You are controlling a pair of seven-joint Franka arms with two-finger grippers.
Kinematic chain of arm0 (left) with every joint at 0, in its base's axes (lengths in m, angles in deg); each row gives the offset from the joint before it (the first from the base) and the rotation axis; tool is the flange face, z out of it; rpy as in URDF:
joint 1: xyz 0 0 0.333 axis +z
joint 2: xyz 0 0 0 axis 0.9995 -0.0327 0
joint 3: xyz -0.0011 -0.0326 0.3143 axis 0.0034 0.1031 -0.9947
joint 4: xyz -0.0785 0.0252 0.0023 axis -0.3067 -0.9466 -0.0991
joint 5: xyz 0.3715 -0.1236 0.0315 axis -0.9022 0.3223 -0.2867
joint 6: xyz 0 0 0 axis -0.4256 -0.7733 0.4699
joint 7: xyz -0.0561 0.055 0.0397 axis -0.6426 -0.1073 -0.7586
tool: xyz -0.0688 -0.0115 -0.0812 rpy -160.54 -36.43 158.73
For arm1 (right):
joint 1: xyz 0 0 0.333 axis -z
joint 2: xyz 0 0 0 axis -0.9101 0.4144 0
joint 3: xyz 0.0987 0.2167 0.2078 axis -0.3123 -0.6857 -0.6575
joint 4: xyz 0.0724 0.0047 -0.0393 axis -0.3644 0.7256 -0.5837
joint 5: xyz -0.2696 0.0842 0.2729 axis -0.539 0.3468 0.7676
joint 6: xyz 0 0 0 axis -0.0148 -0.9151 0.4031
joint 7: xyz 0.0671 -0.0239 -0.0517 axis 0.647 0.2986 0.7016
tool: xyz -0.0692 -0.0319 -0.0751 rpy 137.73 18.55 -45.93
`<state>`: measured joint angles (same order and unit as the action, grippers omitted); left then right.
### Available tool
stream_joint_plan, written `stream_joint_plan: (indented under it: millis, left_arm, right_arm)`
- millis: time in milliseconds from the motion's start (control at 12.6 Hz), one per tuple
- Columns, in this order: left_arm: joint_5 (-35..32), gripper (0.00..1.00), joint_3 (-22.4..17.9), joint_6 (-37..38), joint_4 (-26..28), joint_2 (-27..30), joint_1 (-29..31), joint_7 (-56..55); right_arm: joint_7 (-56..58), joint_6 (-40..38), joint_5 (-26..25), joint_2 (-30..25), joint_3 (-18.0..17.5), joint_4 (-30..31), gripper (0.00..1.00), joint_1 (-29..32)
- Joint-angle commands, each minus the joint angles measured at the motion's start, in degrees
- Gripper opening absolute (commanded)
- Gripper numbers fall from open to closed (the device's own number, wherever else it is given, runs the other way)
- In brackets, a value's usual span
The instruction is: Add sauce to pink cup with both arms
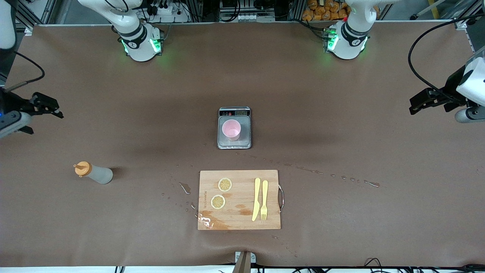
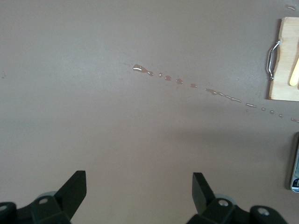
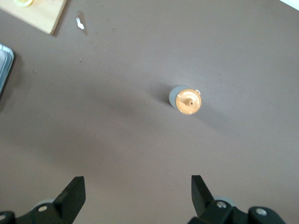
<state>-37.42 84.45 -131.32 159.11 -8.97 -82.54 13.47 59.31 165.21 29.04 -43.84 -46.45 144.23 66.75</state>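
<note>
While the left arm waited at its end of the desk and the right arm moved, the bottle (image 1: 94,173) stood upright on the desk (image 1: 341,113) toward the right arm's end, nearer the front camera than the cup (image 1: 231,129). Cup sat upright on a scale (image 1: 234,141) mid-desk, mouth up; whether it held sauce could not be told. Board (image 1: 239,200) lay nearer the camera than the scale, carrying two lemon slices (image 1: 225,184), a knife (image 1: 256,199) and a fork (image 1: 264,200). Droplets (image 1: 341,176) trailed over the desk beside the board.

Right tool (image 3: 138,191) hung over bare desk near the bottle, jaws wide, nothing between them. Left tool (image 2: 139,189) hung over bare desk at the left arm's end, jaws likewise wide and holding nothing.

Judged handling: bottle looked like soft translucent plastic with an orange nozzle cap (image 3: 189,101), probably light, yielding under a squeeze, and tall enough to tip easily. Best hold seemed mid-body, below the cap, firm but not crushing. Wet desk suggested slippery surfaces. Cup looked thin and light, likely to slide or topple on the scale if nudged; a steadying hold low on its wall seemed wise.
</note>
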Motion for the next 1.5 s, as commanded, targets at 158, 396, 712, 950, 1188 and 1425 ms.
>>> stream_joint_plan:
  millis: [158, 396, 712, 950, 1188, 1425]
  left_arm:
    - [0.7, 1.00, -0.1, 0.4, 0.6, 1.2, 0.4, 1.5]
    - [0.6, 1.00, -0.1, 0.4, 0.6, 1.2, 1.2, 1.5]
    - [0.6, 1.00, -0.1, 0.4, 0.5, 1.3, 1.3, 2.1]
    - [0.7, 1.00, -0.1, 0.5, 0.5, 2.0, 1.3, 3.0]
    - [0.6, 1.00, 0.8, 2.1, 0.0, 3.2, 1.1, 3.6]
    - [0.7, 1.00, 0.8, 2.1, -0.1, 3.2, 1.1, 5.5]
  right_arm:
    - [-20.1, -4.2, -1.6, -5.8, 0.7, 1.3, 1.00, -0.7]
    - [-21.0, -6.3, -1.6, -6.7, 2.0, 0.9, 1.00, 0.2]
    - [-21.8, -7.0, -1.7, -6.5, 2.2, -1.6, 1.00, 0.2]
    - [-22.3, -7.1, -1.6, -6.3, 2.0, -1.7, 1.00, 0.0]
    - [-26.2, -7.1, -0.9, -6.1, 1.8, -2.3, 1.00, -0.3]
    - [-26.2, -7.2, -1.3, -6.2, 1.8, -2.2, 1.00, -0.3]
